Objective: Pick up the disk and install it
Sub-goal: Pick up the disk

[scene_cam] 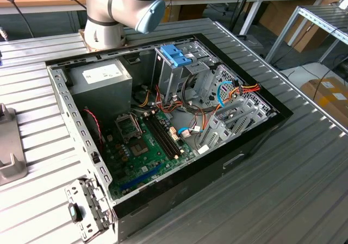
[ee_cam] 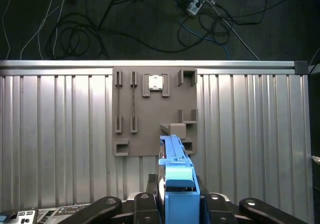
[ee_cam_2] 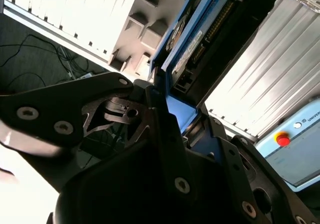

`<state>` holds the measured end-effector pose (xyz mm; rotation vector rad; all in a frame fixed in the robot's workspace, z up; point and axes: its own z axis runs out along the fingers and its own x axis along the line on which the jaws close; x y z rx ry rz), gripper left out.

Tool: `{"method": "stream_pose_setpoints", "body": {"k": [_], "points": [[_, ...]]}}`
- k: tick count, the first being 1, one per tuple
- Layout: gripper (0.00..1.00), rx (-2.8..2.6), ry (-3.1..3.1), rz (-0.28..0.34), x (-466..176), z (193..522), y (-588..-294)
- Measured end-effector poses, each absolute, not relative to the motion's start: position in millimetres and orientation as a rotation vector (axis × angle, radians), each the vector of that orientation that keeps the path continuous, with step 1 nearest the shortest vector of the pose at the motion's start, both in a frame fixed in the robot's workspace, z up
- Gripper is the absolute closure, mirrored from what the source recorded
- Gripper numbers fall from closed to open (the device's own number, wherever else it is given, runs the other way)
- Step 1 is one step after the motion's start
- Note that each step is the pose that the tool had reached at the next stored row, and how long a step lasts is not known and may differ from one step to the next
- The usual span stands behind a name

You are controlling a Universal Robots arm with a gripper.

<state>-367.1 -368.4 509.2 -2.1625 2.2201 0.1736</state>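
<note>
Ribbed alu table (scene_cam: pixel 304 162), wooden benches behind.

Exterior view: 1 open PC case (scene_cam: pixel 255 141) lies on its side on the table, w/ the arm base (scene_cam: pixel 106 16) just behind it. Inside the case:
- 1 PSU (scene_cam: pixel 103 86) w/ 1 white label, print too small to read
- 1 green motherboard (scene_cam: pixel 147 146)
- 1 metal drive cage (scene_cam: pixel 174 81) w/ 1 blue-handled carrier (scene_cam: pixel 175 55) on top
- loose red/yellow/orange wires (scene_cam: pixel 239 92) running by the cage

1 grey block (scene_cam: pixel 8 151) sits at the exterior view's left edge, apart from the case. 1 cardboard box (scene_cam: pixel 326 94) is on the floor at the exterior view's right.

Second wrist view: the black gripper (ee_cam_2: pixel 177 104) is clamped on the disk (ee_cam_2: pixel 215 39), one finger on each side of its light-blue frame. The disk shows a pin-connector row and a label strip, txt not legible. Beyond it are 1 grey fixture plate (ee_cam_2: pixel 145 24) on the table and 1 red button (ee_cam_2: pixel 282 139) on a light-blue box (ee_cam_2: pixel 300 159).

First wrist view: the disk is seen edge-on in the gripper, over the table, w/ its far end in front of the fixture plate. Can't tell if they touch. The plate holds 1 small square chip (ee_cam: pixel 156 82) in a recess. Past the table edge the floor has tangled cables (ee_cam: pixel 75 34) and 1 power strip (ee_cam: pixel 192 4).
</note>
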Motion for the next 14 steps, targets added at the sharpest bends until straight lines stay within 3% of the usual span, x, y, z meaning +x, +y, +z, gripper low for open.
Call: {"method": "stream_pose_setpoints", "body": {"k": [14], "points": [[0.63,-2.162,2.22,0.174,-359.7,509.2,-369.7]]}}
